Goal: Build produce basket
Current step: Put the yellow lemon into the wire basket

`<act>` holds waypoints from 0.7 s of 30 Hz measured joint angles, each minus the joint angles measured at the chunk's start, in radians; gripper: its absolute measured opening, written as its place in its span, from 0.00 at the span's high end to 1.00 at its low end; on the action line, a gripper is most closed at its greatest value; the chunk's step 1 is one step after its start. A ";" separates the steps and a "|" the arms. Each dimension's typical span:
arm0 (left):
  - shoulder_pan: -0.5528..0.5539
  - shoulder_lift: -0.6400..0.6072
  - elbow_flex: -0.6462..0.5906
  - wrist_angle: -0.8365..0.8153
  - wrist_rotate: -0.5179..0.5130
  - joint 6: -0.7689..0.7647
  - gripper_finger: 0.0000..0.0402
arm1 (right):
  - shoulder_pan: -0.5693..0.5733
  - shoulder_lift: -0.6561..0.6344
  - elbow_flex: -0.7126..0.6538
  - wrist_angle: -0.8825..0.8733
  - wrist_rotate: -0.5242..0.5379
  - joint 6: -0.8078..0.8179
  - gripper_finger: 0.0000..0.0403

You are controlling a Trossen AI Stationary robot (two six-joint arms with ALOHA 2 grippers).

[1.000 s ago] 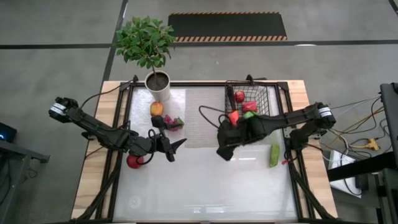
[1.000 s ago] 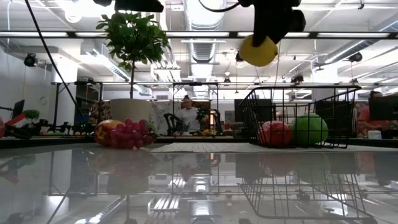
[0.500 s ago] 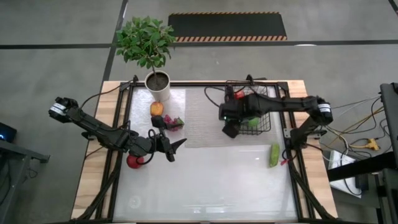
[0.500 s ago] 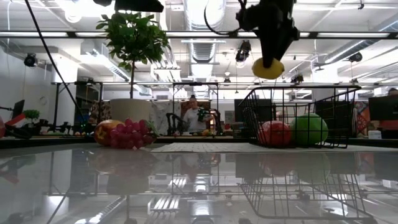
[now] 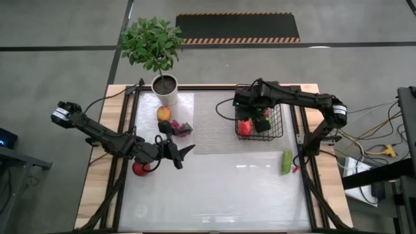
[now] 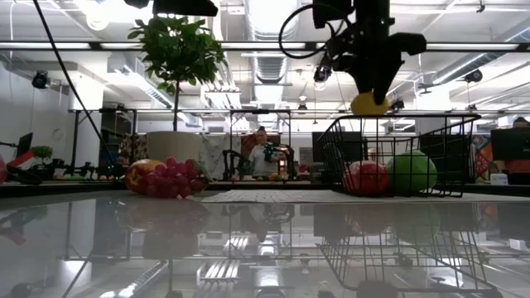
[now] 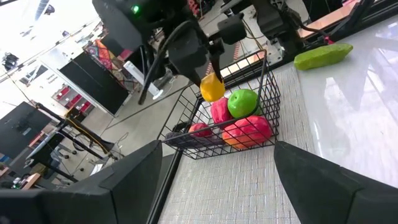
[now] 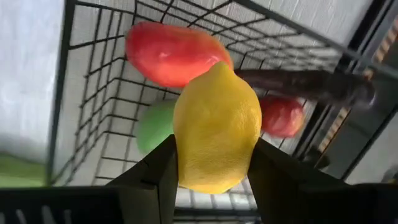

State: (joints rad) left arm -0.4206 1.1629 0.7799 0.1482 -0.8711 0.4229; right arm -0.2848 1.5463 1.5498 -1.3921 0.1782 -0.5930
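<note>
My right gripper (image 5: pixel 249 109) hangs over the black wire basket (image 5: pixel 281 123), shut on a yellow lemon (image 6: pixel 369 104) that is held above the rim. Inside the basket lie a red fruit (image 8: pixel 171 53), a green apple (image 8: pixel 155 124), a smaller red one (image 8: pixel 283 115) and a dark eggplant (image 8: pixel 311 84). My left gripper (image 5: pixel 185 153) waits open at the table's left, with nothing between its fingers and a red apple (image 5: pixel 140 169) beside its arm. An orange fruit (image 5: pixel 164 113) and purple grapes (image 5: pixel 185 127) rest on the table near the pot. A green cucumber (image 5: pixel 286 162) lies right of centre. My right gripper pinches the lemon's two opposite sides (image 8: pixel 186 162) between its two fingers (image 8: pixel 155 177), coming from above and pointing steeply down. The lemon (image 7: pixel 212 87) is lifted clear and hangs over the basket's open top, above the fruit inside.
A white pot with a leafy plant (image 5: pixel 166 91) stands at the far left. A pale woven mat (image 5: pixel 211 123) lies under and beside the basket. The glossy near half of the table (image 5: pixel 214 195) holds nothing. A person sits in the room behind (image 6: pixel 262 153).
My right gripper has carried the lemon from the table's middle toward the far edge and a little right, until it is over the basket. Its wrist has rolled on the way and it now points more steeply down. The lemon stays held and clear.
</note>
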 joint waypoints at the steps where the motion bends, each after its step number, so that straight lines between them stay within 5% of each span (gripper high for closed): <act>1: 0.000 0.000 0.000 0.000 0.000 0.000 0.28 | -0.013 0.000 -0.004 0.005 -0.015 -0.024 0.63; 6: 0.000 0.000 0.000 0.000 0.000 0.000 0.28 | -0.096 0.000 -0.034 0.067 -0.100 -0.053 0.63; 21: 0.000 0.000 0.000 0.000 0.000 -0.006 0.28 | -0.243 0.000 -0.213 0.314 -0.100 -0.086 0.63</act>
State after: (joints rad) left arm -0.4207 1.1629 0.7799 0.1486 -0.8715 0.4169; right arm -0.5276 1.5459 1.3365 -1.0783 0.0779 -0.6795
